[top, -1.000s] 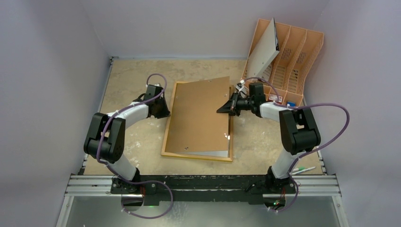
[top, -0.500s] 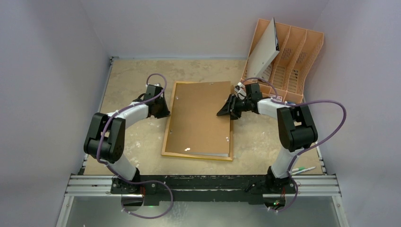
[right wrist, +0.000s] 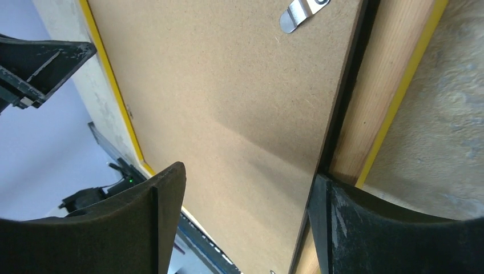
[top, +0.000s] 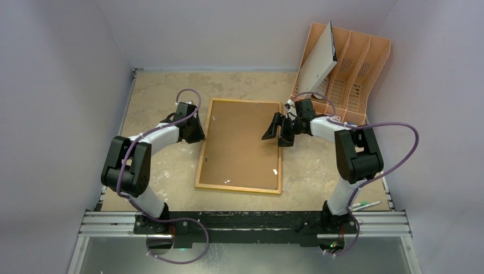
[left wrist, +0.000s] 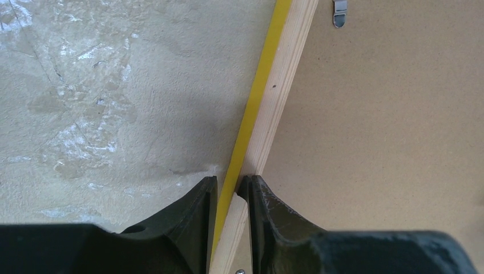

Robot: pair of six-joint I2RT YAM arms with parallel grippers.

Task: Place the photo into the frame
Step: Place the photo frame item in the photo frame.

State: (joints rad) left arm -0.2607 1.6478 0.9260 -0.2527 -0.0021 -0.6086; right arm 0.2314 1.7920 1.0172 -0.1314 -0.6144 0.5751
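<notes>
Centre of the table [top: 160, 91] is taken by the frame [top: 237, 187], which lies flat and face down, its pale wood back upward and a thin yellow strip showing along the outer edge. A brown backing board [top: 242, 142] lies inside it and fills the opening. Small metal clips [right wrist: 299, 14] sit on the board near its edges.

At the frame's left side, the left gripper [top: 198, 137] comes in low. In the left wrist view its two fingers stand on either side of the left rail [left wrist: 279, 85], one against the yellow outer edge and one on the inner side by the board [left wrist: 388, 114], so the left gripper [left wrist: 228, 185] is closed on that rail.

Over the frame's right side near the middle of its length, the right gripper [top: 278, 134] hangs with its jaws spread wide and nothing between them. In the right wrist view the right gripper [right wrist: 246, 171] has one finger over the board [right wrist: 228, 85] and the other over the right rail [right wrist: 388, 85].

Behind the right arm, at the far right corner of the table, stands an orange file rack [top: 359, 57] with a white panel [top: 317, 60] leaning in it.
</notes>
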